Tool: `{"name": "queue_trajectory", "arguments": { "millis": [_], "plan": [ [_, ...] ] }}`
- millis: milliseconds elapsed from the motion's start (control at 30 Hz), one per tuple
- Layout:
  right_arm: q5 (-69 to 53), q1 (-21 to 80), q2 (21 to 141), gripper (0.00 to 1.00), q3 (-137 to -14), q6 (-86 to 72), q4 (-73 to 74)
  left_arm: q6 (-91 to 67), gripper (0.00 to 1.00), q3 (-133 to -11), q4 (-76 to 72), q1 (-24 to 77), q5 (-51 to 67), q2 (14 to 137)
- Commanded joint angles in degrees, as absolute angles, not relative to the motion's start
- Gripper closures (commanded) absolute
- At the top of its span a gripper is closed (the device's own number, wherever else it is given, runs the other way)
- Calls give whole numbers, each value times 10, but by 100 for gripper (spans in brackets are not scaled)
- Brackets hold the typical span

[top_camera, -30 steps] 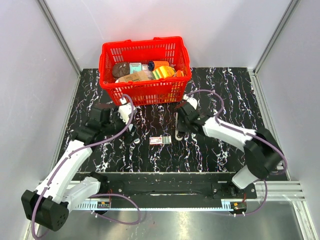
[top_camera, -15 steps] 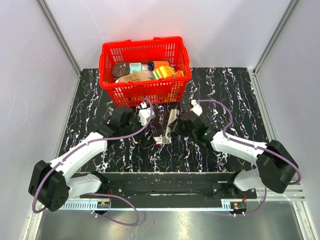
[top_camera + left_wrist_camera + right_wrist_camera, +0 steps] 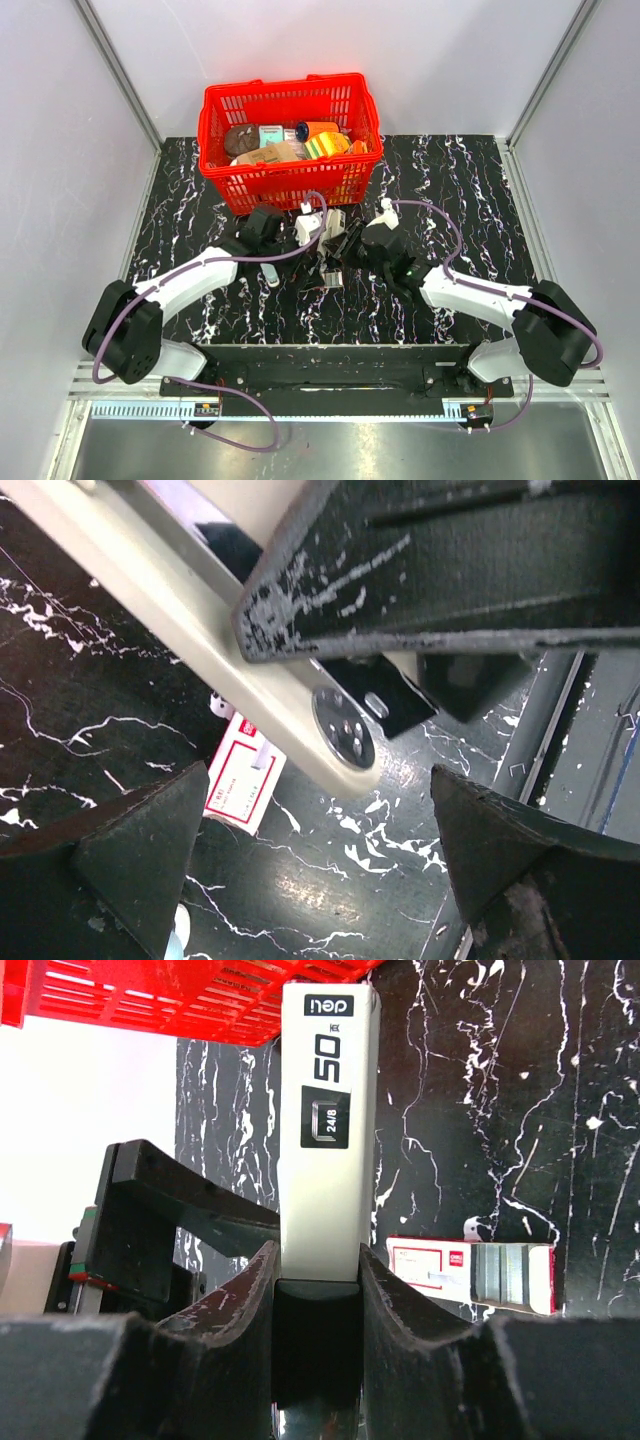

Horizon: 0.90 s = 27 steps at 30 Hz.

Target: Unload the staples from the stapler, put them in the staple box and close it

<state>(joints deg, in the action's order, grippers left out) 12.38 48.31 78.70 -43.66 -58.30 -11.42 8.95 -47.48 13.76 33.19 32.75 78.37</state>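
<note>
The stapler, pale grey with a dark rear part and a "50 24/8" label, is held above the table. My right gripper is shut on its rear end, one finger on each side. In the top view the stapler sits between the two grippers in front of the basket. My left gripper is wide open just under and beside the stapler, and its fingers touch nothing. In the top view the left gripper almost meets the right gripper. No loose staples bar shows.
A small white and red staple box lies on the black marbled table below the stapler; it also shows in the left wrist view and top view. A red basket of goods stands behind. A small white object lies left of the box.
Both arms have swung in toward the table's middle. The right gripper has brought the stapler up and left, and the left gripper has closed in beside it, still open.
</note>
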Motion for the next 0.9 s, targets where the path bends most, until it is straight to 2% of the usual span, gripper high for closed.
{"name": "queue_trajectory", "arguments": {
  "millis": [0, 133, 367, 667, 800, 867],
  "plan": [
    [105, 488, 759, 100, -437, -611, -203, 96, 3, -504, 86, 335, 350, 791],
    [92, 489, 756, 100, -431, -617, -214, 106, 9, -509, 77, 334, 345, 795],
    [80, 489, 749, 100, -420, -621, -224, 116, 39, -509, 72, 333, 342, 810],
    [76, 488, 733, 100, -402, -616, -212, 141, 52, -509, 78, 334, 325, 798],
    [77, 487, 724, 100, -393, -616, -212, 156, 65, -506, 83, 332, 313, 794],
    [72, 486, 725, 100, -393, -617, -212, 156, 69, -504, 79, 332, 305, 790]
  ]
}}
